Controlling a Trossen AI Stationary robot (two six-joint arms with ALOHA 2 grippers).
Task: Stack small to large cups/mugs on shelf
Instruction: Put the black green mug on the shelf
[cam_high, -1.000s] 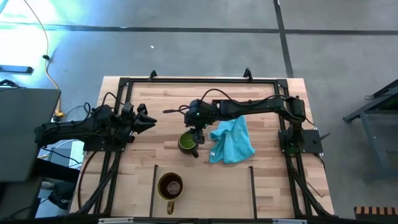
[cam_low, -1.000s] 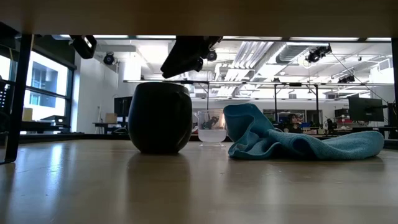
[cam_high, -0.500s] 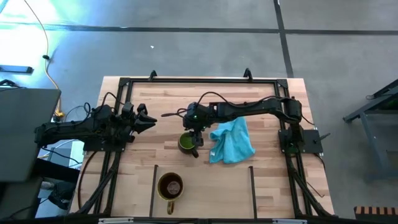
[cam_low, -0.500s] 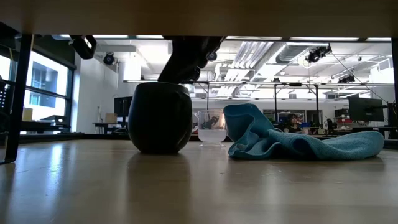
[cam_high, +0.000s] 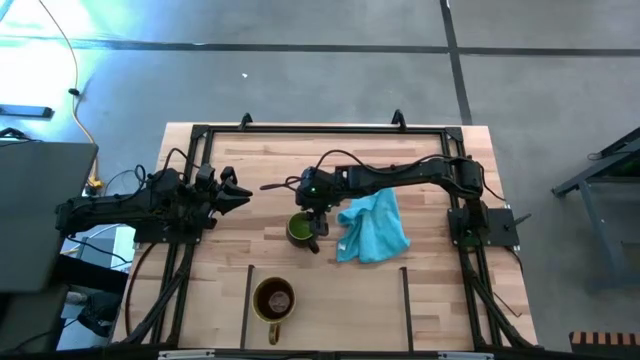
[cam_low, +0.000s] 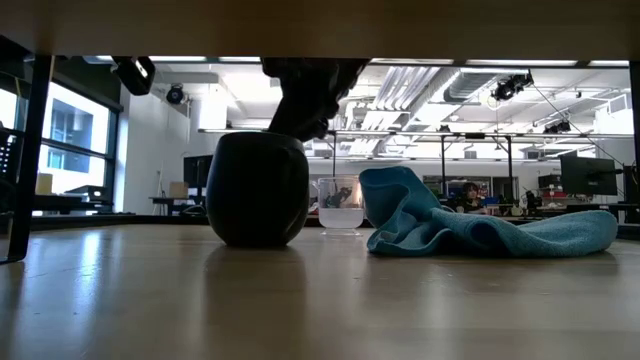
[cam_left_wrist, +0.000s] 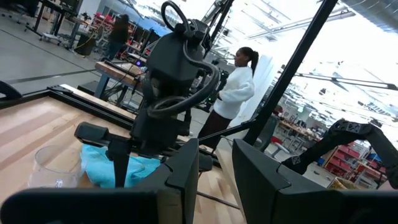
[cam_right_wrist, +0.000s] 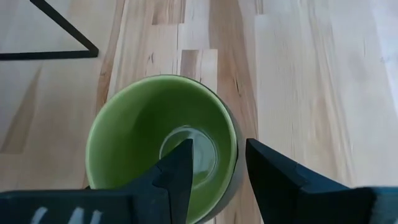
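1. While the right gripper (cam_right_wrist: 217, 168) hangs over the green mug (cam_high: 301, 229) at the centre of the high view, its fingers (cam_right_wrist: 177, 171) stand spread, one over the mug's hollow and the other outside the wall, straddling the rim without yet pinching it. A descent slightly off line would, I judge, land a fingertip on the rim and tip or shove the mug.
2. Just right of the mug in the high view lies the turquoise cloth (cam_high: 372, 226); a sideways push could drive the mug into it, or the arm could drag the cloth along.
3. Beyond the mug in the low view stands the clear glass cup (cam_low: 340, 206), largely hidden under the arm from above; a careless swing could knock it over.
4. At the lower centre of the high view the brown mug (cam_high: 273, 300) sits on the shelf (cam_high: 330, 300) between two black bars. A one-wall pinch may let the green mug swing, so it could clip a bar or land crooked.
5. At the left of the high view the left gripper (cam_high: 240, 194) waits, fingers narrowly parted and empty, well apart from the mugs.
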